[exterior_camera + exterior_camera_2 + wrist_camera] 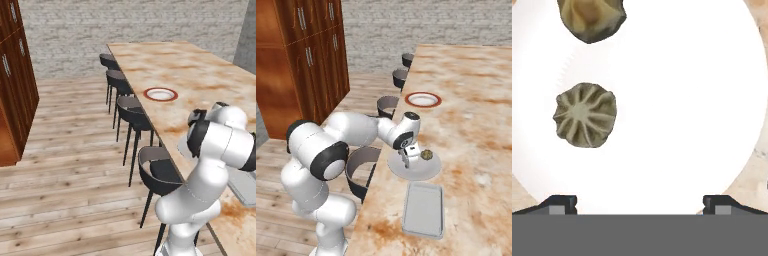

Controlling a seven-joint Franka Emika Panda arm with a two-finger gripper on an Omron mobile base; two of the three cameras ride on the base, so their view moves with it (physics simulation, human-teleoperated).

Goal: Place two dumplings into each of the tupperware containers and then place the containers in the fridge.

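Just above the white plate (416,170) on the counter (476,125), the gripper (639,202) hangs pointing down, jaws spread wide and holding nothing; in the right base view the gripper (406,157) sits over the plate's near-left part. From the hand view, the pleated dumpling (585,115) lies off-centre, toward the side of one fingertip (558,203) rather than midway between the tips, and a bit ahead of them, so the claw looks to need a sideways shift before dropping. It's roundish, no real long axis, so wrist turn shouldn't matter much. A second dumpling (591,17) lies further on in the same direction, cut by the frame edge, apart from the first. Both rest on the plate, not in any tray. In the right base view one dumpling (426,154) shows on the plate beside the hand. One tupperware container (423,209) lies on the counter just beside the plate, on the robot's side, nothing visible in it. Further along the counter is a round red-rimmed dish (423,99), well apart. Dark stools (134,114) line the counter edge, wooden cabinets (311,55) beyond. Task reads as at its start.
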